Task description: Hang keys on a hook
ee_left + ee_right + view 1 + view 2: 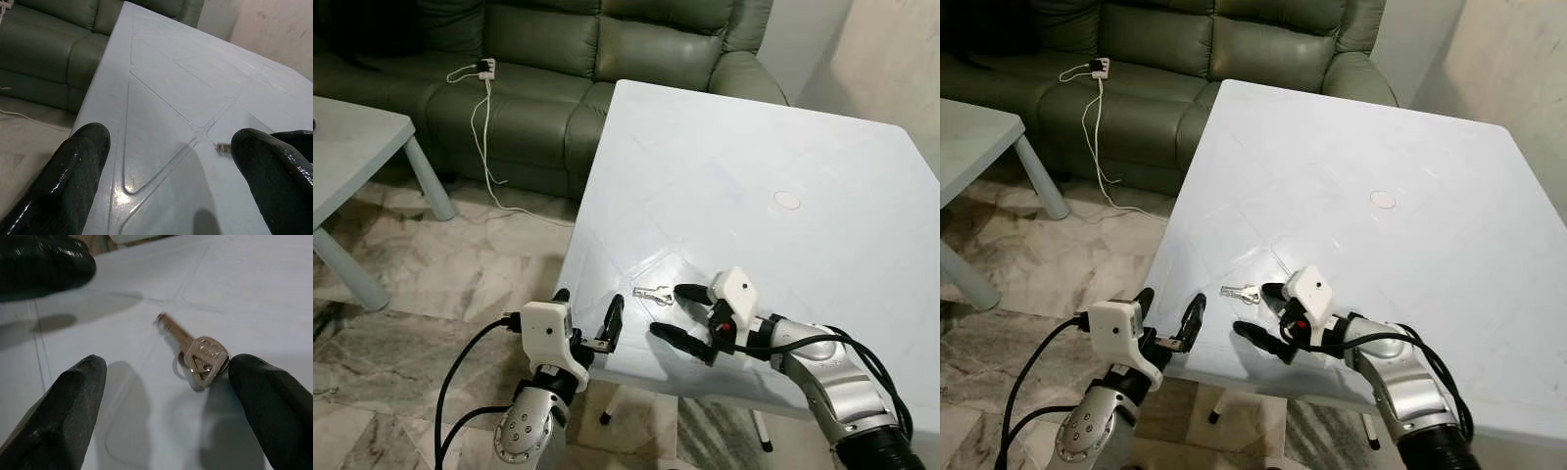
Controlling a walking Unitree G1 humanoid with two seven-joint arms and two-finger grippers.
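Right wrist view shows my right claw (161, 416) wide around the keys (203, 357) on the table (754, 157), so I should lower squarely before closing.

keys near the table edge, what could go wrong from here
1. The keys lie flat on the smooth table, so the open right claw may just push them along instead of pinching them.
2. They sit close to the near edge; a nudge could drop them to the floor.
3. The left claw, open at that edge, could collide with the right one.
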